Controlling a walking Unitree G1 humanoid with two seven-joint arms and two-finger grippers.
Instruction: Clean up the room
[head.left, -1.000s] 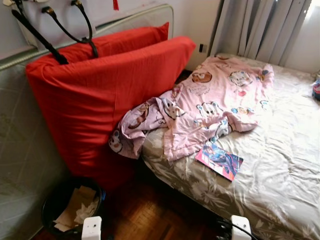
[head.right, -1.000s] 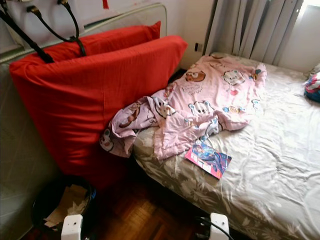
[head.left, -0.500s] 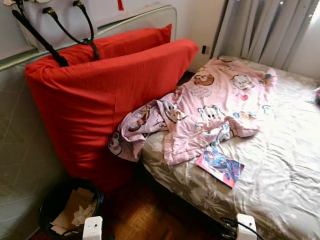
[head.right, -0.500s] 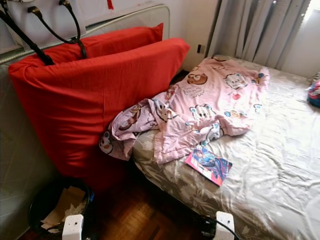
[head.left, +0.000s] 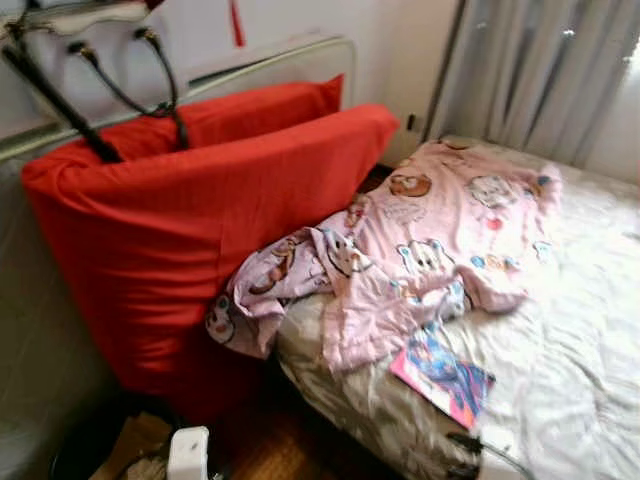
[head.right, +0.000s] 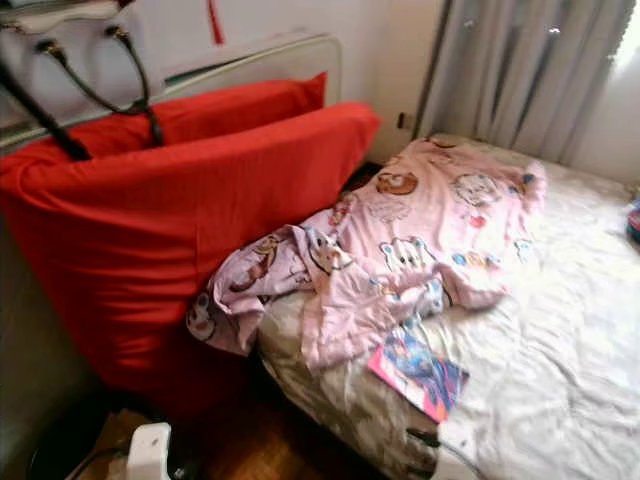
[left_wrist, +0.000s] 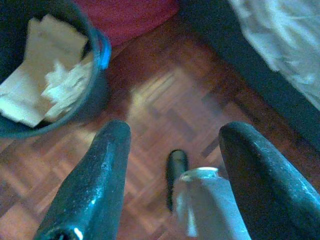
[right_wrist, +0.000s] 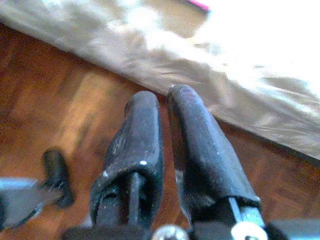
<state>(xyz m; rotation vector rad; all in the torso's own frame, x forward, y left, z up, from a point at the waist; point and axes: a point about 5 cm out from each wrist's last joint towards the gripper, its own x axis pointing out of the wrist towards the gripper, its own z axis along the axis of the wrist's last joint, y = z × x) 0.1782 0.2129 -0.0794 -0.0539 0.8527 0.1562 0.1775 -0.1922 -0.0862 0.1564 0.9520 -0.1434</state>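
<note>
Head views, slightly blurred. Bed (head.left: 590, 330) with pale floral cover takes the right half of the frame. Pink cartoon-print blanket (head.left: 430, 240) lies crumpled across the bed's near left corner, one end drooping off the edge toward the floor. Magazine (head.left: 443, 376), bright cover, lies flat on the bed just below the blanket, lower centre-right. Two large red cushions (head.left: 200, 210) stand on edge at centre-left, leaning between bed and wall; blanket's hanging end touches the front one. Black bag straps (head.left: 120, 95) hang over the cushions, upper left. Grey curtains (head.left: 540, 70) upper right.

Bin (left_wrist: 45, 75), dark, holding crumpled paper and cardboard, sits on the parquet floor (left_wrist: 165, 100) at lower left of the head views, near the front cushion's base.

Left gripper (left_wrist: 172, 165): fingers spread wide apart, nothing between them, hanging low over the floor near the bin.

Right gripper (right_wrist: 165, 145): fingers pressed together, empty, over the floor beside the bed's edge.
</note>
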